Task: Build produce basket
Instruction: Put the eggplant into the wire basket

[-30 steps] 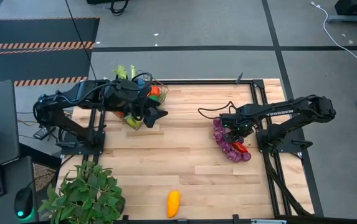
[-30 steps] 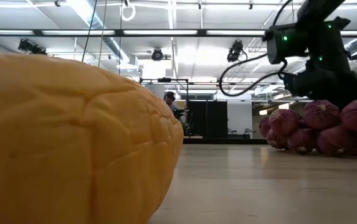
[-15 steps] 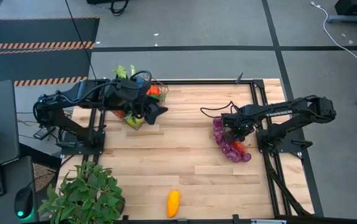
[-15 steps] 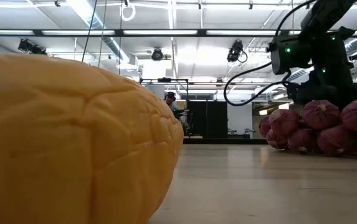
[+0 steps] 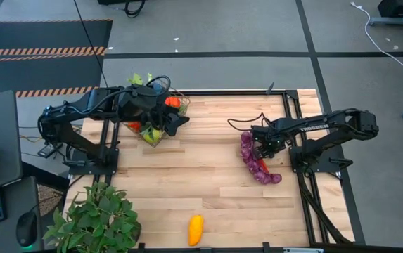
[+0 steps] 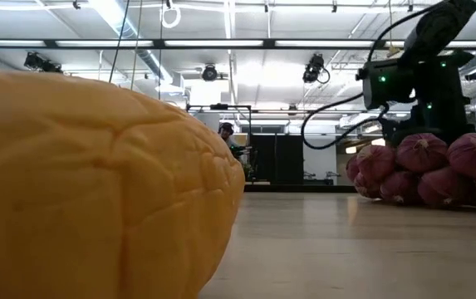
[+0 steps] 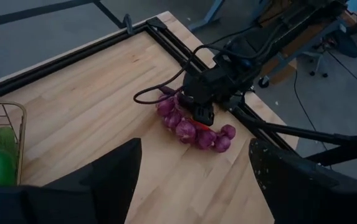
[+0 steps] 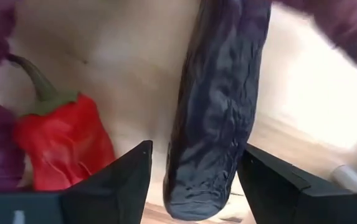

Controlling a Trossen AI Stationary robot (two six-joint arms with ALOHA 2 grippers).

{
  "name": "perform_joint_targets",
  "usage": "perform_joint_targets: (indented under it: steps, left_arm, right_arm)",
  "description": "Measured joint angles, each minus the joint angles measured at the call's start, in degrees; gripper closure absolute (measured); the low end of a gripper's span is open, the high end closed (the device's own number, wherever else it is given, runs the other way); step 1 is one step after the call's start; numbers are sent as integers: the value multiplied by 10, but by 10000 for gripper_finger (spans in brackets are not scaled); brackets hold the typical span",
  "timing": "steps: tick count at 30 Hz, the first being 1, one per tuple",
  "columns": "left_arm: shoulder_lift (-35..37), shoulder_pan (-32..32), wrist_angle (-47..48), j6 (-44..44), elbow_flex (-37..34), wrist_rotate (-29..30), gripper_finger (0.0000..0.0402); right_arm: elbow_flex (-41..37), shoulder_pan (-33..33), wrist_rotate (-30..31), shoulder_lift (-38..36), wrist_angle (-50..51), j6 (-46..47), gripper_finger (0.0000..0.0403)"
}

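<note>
The wire basket [image 5: 149, 136] stands at the table's far left with red and green pieces in it; its rim shows in the left wrist view [image 7: 4, 107]. My left gripper [image 5: 178, 123] hovers open and empty just right of it. A string of purple round pieces [image 5: 249, 159] lies on the table at the right, with a red pepper [image 8: 66, 143] and a dark purple eggplant [image 8: 218, 99] beside it. My right gripper [image 5: 259, 149] is open, low over this pile, one finger on each side of the eggplant. A yellow-orange piece [image 5: 195, 230] lies near the front edge. My right gripper comes at the eggplant's lower end [image 8: 197, 186] from above, with one finger on each side of it. I cannot tell whether the fingers touch it. The eggplant lies on the table.
A leafy green plant [image 5: 96, 221] stands at the near left corner. The yellow-orange piece fills the left of the low view [image 6: 88, 191]. Black frame rails [image 5: 296, 105] run along the table's far and right edges. Bare wood lies between the two arms.
My right gripper has come down a little over the purple string, and the string's near end has shifted slightly. My left gripper has moved a little toward the far edge beside the basket.
</note>
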State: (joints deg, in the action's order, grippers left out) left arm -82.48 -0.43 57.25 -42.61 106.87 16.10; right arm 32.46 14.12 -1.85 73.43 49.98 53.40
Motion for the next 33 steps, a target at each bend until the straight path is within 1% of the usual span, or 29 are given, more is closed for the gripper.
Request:
perform_joint_targets:
  steps: [2, 5, 12, 13, 18, 22, 29, 33]
  left_arm:
    - [0, 0, 0, 0, 0, 0, 100]
    - [0, 0, 0, 0, 0, 0, 100]
    - [0, 0, 0, 4, 0, 12, 100]
    - [0, 0, 0, 4, 0, 12, 100]
    - [0, 0, 0, 4, 0, 13, 100]
    - [0, 0, 0, 4, 0, 13, 100]
    - [0, 0, 0, 4, 0, 13, 100]
    - [0, 0, 0, 13, 0, 13, 100]
  right_arm:
    - [-9, 0, -11, 0, -4, 4, 177]
    - [-15, -2, -19, 0, -6, 4, 196]
    - [-15, -16, -18, 0, -8, 4, 276]
    - [-15, -18, -18, 0, -8, 4, 281]
    - [-14, -20, -25, 0, -7, 8, 281]
    - [11, -20, -16, -12, -3, 21, 281]
    - [92, -20, 32, -34, -3, 23, 279]
    - [155, -21, 47, -32, -8, -5, 280]
